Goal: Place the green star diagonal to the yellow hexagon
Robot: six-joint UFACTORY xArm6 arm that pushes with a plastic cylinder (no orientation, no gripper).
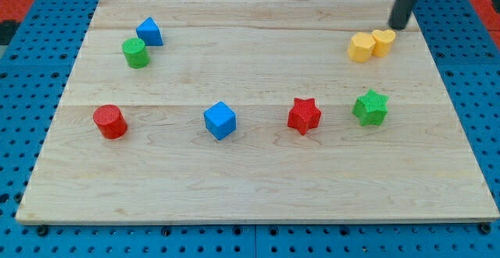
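The green star lies on the wooden board at the view's right, next to a red star on its left. The yellow hexagon sits above it near the view's top right, touching a second yellow block on its right. My tip is at the view's top right, just above and right of the two yellow blocks, close to the second yellow block. It is well above the green star.
A blue cube lies mid-board. A red cylinder is at the left. A green cylinder and a blue triangular block touch at the top left. The wooden board sits on blue pegboard.
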